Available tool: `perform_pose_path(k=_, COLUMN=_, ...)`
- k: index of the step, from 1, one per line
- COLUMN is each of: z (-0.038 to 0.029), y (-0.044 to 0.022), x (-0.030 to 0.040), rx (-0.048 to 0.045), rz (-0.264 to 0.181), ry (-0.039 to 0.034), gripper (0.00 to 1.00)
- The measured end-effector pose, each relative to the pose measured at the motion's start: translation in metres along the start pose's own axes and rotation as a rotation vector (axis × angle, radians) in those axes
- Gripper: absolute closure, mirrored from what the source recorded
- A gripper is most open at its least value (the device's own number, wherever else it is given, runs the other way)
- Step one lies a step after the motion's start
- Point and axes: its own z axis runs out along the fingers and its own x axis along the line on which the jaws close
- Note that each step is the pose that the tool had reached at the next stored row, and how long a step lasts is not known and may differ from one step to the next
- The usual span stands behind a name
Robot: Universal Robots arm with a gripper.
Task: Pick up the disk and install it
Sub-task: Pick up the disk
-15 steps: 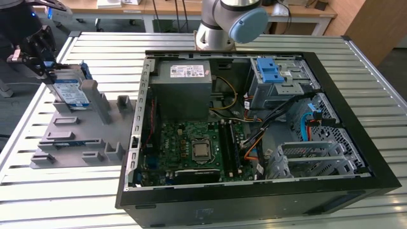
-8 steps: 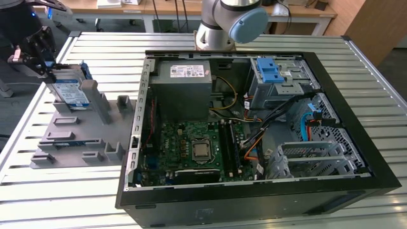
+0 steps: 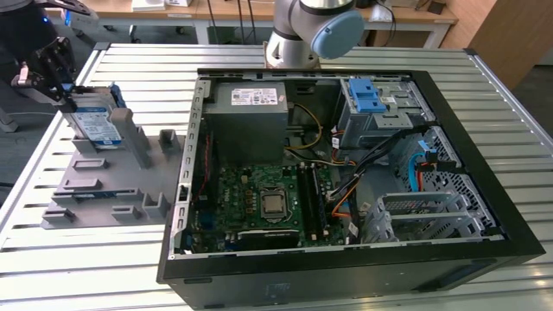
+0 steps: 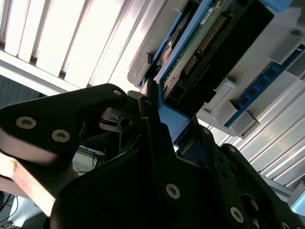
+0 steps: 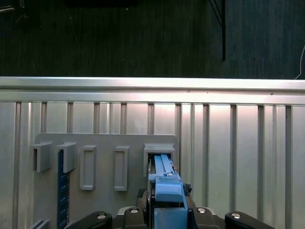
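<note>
- The gripper (image 3: 63, 97) is at the exterior view's far left, over the table's (image 3: 87, 272) left edge, and comes down onto the top of the disk (image 3: 97, 126).
- The claw is clamped on the disk. In the second wrist view the black fingers (image 4: 151, 112) press on either side of the disk's blue frame. In the first wrist view the frame (image 5: 164, 179) sits between the jaws.
- The disk stands on edge in a slot at the far corner of the grey holder (image 3: 103, 188). Its white-and-blue label faces the exterior camera.
- In the second wrist view the disk's (image 4: 209, 38) circuit-board side shows, with the holder (image 4: 228, 95) just beside it.
- The holder lies flat on the table's left side, just beside the case. In the first wrist view its other upright slots (image 5: 102, 167) run in a row along it.
- The case lies open on the table's middle. The cage (image 3: 380, 103) with its blue latch is at the case's far right corner.
- The grey supply box (image 3: 250, 123) is at the case's far left, and the green board (image 3: 268, 194) lies nearer.
</note>
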Motion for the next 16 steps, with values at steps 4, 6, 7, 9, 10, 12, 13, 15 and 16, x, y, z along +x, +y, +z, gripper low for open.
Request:
perform_pose_path(k=4, z=0.0000, y=0.0000, x=0.0000, rx=0.0000, rz=0.000, ry=0.0000, gripper=0.64)
perform_pose_path(k=6, z=-0.0011, y=0.0000, x=0.0000, rx=0.0004, rz=0.000, ry=-0.0002, gripper=0.64)
perform_pose_path(k=7, z=-0.0019, y=0.0000, x=0.0000, rx=0.0002, rz=0.000, ry=-0.0001, gripper=0.64)
perform_pose_path(k=9, z=-0.0025, y=0.0000, x=0.0000, rx=0.0002, rz=0.000, ry=-0.0001, gripper=0.64)
perform_pose_path(k=10, z=-0.0025, y=0.0000, x=0.0001, rx=0.0003, rz=0.000, ry=-0.0001, gripper=0.64)
perform_pose_path(k=12, z=-0.0027, y=0.0000, x=0.0001, rx=0.0001, rz=0.000, ry=0.0000, gripper=0.64)
perform_pose_path(k=13, z=-0.0028, y=0.0000, x=0.0001, rx=0.0002, rz=0.000, ry=-0.0001, gripper=0.64)
perform_pose_path(k=15, z=-0.0024, y=0.0000, x=0.0004, rx=-0.0001, rz=0.000, ry=0.0001, gripper=0.64)
perform_pose_path(k=16, z=-0.0017, y=0.0000, x=0.0010, rx=0.0000, rz=0.000, ry=0.0000, gripper=0.62)
